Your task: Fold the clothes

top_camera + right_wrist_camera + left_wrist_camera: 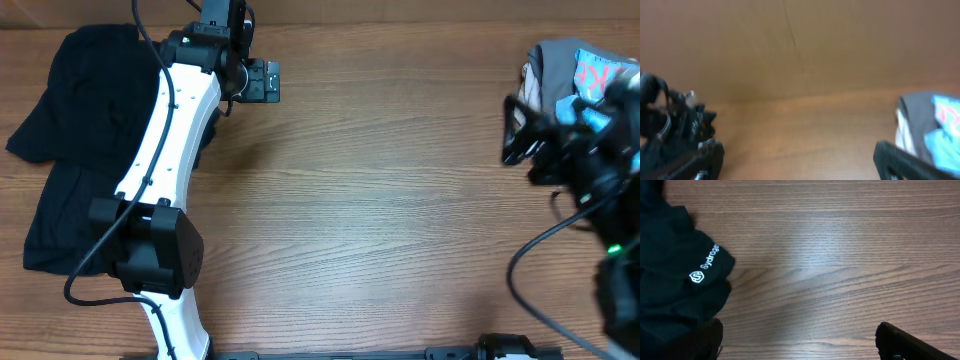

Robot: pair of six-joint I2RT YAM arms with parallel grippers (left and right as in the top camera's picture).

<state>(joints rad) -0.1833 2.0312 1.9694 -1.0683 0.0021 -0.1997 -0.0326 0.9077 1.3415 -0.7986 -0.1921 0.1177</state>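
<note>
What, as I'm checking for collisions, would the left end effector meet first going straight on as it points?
Probably the bare wooden table; the black shirt lies to one side of the left end effector.

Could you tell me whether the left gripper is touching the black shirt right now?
Cannot tell. In the left wrist view one finger of the left gripper overlaps the black shirt dark on dark; overhead, the arm hides that edge.
</note>
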